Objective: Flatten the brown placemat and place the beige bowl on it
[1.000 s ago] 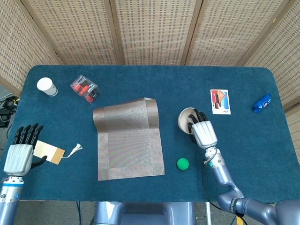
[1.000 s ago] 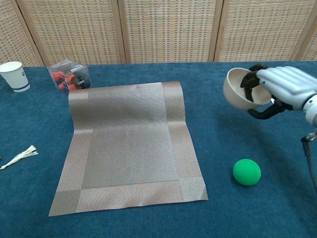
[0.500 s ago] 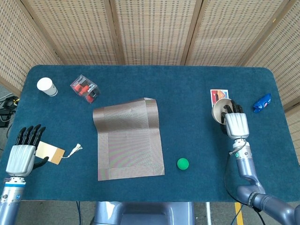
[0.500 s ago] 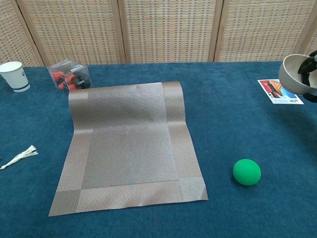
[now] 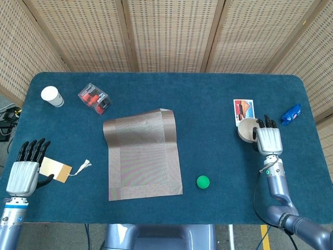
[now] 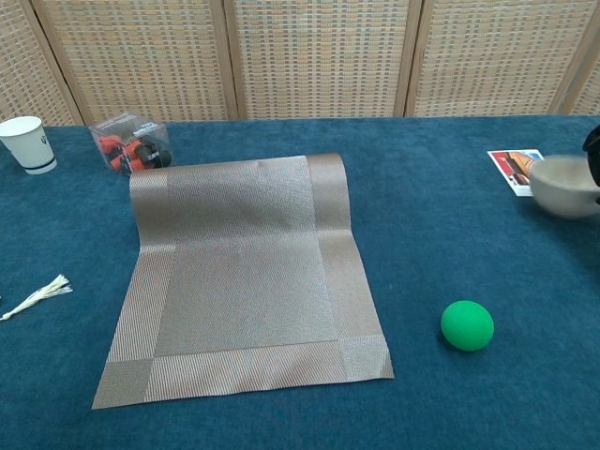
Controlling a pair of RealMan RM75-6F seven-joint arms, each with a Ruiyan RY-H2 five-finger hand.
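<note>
**Mat partly spread, bowl not yet on it**

Placemat (image 5: 143,154) lies partly unrolled mid-table, mostly flat. Its far third is still curled up in a big roll. Nothing rests on it.

Bowl (image 5: 247,128) sits at the table's right side, well apart from the mat, just below the picture card (image 5: 244,111). Chest view shows it low over the cloth or on it; contact cannot be confirmed.

Right hand (image 5: 269,139) is at the bowl's right rim, fingers reaching over it. It appears to grip the bowl, though the fingertips are mostly hidden, so that is a judgement. Chest view catches only a dark sliver of it at the frame edge.

Left hand (image 5: 23,172) hovers at the near left corner above a tagged card (image 5: 54,169), fingers straight and apart, holding nothing.

Progress: flattening is not done, with the far third still curled. Placing is also left: the bowl has been moved away from the mat, towards the picture card.
</note>
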